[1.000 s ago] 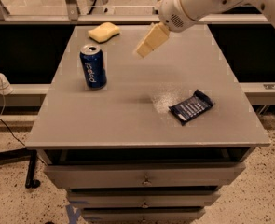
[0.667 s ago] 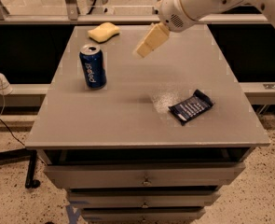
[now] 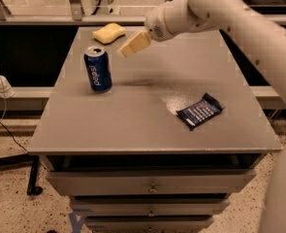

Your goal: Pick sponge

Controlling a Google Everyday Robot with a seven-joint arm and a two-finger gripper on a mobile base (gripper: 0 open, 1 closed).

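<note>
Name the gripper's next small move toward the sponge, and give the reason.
Probably ease the gripper a little further toward the far left corner of the table and then down. It hangs in the air short of the sponge, which lies untouched near the far edge, behind the soda can.

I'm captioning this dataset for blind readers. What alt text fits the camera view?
A white robot arm reaches in from the right, its gripper hanging over a grey table just right of a yellow sponge at the far edge, not touching it. A blue can stands upright at left; a dark packet lies at right.
</note>
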